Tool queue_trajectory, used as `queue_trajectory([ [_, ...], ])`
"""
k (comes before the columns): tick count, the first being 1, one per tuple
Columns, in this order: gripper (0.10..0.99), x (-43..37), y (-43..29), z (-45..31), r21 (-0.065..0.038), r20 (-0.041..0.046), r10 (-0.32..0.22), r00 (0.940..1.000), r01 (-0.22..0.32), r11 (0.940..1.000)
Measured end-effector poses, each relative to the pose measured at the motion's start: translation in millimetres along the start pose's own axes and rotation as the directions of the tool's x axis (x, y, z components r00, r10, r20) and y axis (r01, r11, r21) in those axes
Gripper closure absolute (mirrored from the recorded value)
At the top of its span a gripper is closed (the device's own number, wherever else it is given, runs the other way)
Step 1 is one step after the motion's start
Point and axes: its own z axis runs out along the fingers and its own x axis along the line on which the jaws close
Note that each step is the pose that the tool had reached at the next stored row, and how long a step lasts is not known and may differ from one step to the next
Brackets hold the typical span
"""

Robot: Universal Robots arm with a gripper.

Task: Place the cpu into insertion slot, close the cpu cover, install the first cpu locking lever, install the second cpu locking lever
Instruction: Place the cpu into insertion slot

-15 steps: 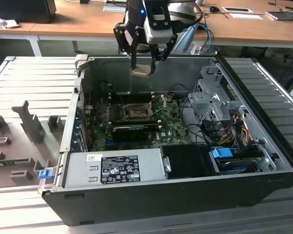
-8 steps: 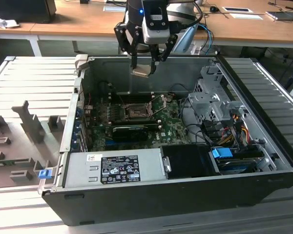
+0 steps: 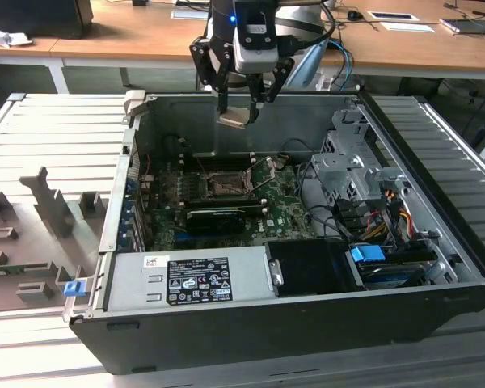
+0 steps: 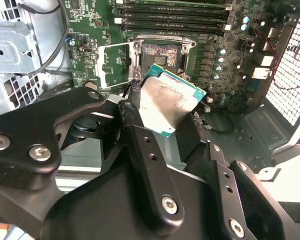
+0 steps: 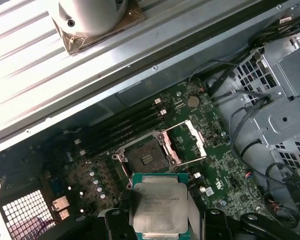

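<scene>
Right at my gripper, the jaws are drawn in to the chip's width and pinch the cpu by two opposite edges, metal top facing the first wrist view. It hangs in the air over the open case, well apart from the green board below.

My first worry is the grip itself. I hold only thin edges, so a small jolt could let the chip slide or twist. In the second wrist view it looks canted rather than level. If it goes down that way, I judge one corner would land first and could bend the fine contacts.

Below it, the insertion slot lies open and bare, so any offset between chip and rim matters. Whether the chip's notches match the socket, I cannot tell from here.

Just beside the slot, the cpu cover is swung back on its hinge. It stands close enough that a finger might clip it, or knock it down over the socket too early.

Beyond that, the memory sticks run along the slot's far side and leave little room there.
</scene>
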Motion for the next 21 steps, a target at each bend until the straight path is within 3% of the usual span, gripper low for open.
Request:
queue_trajectory([
  [12,0.561,0.0,0.0,0.4,-0.002,0.0079,0.093,0.9956,-0.093,0.9957],
  [21,0.561,0.0,-0.1,0.7,-0.005,0.0147,0.174,0.9846,-0.174,0.9847],
])
